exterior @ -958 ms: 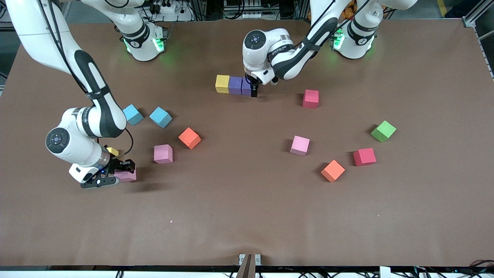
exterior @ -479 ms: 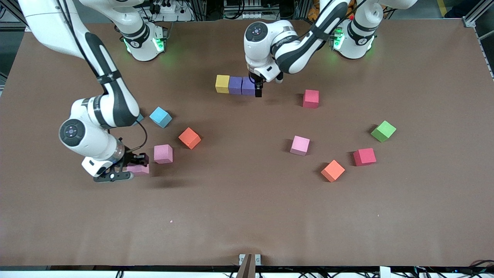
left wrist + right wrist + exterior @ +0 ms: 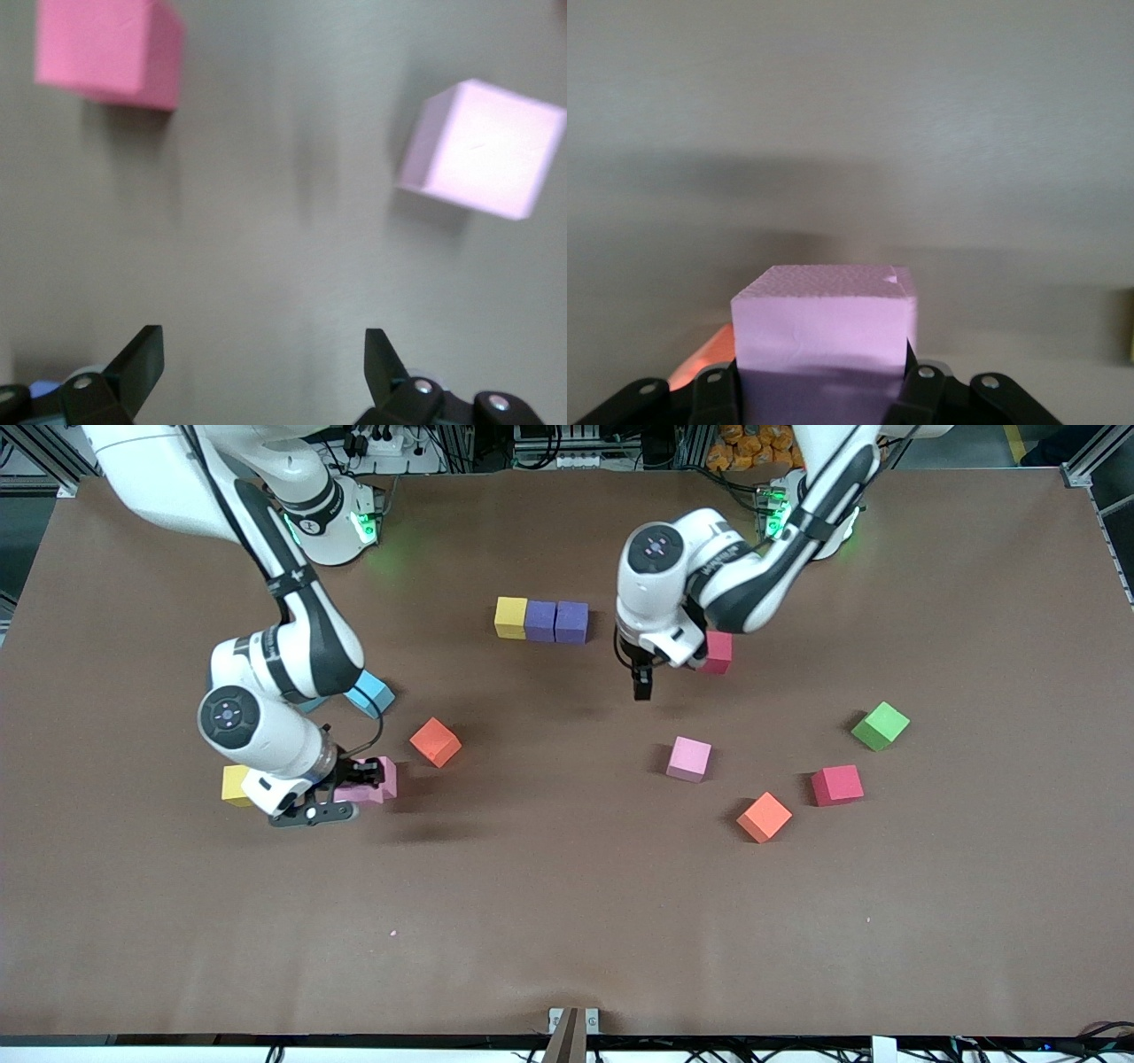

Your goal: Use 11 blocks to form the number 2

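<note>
Since a second ago the left tool [image 3: 641,687] has left the row of three cubes [image 3: 541,620] and swung away toward the loose blocks; it now hangs spread and empty over bare desk [image 3: 567,921], just beside the deep pink cube [image 3: 716,651]. That row, one yellow and two purple, touching, is the only built part of the number 2, and it sits at about 12 o'clock on the desk, well apart from everything else.

Meanwhile the right tool [image 3: 354,784] has carried its pale pink cube [image 3: 824,328] inward from the right arm's end of the desk, uncovering a yellow cube [image 3: 235,785] at 9 o'clock. The tool is clenched on that cube, which in the front view overlaps a second pink cube [image 3: 383,778] so closely that I cannot cleanly separate the two.

By my reading, the first row is finished and eight blocks remain to place. Unplaced ones ring the lower half: an orange cube [image 3: 435,741] near the right tool, then a light pink cube [image 3: 689,758], another orange cube [image 3: 765,817], a red cube [image 3: 837,785] and a green cube [image 3: 880,725] around 3 to 4 o'clock. A light blue cube [image 3: 370,693] peeks out beside the right arm.

The left wrist view shows two pink cubes ahead, likely candidates for its next pick.
</note>
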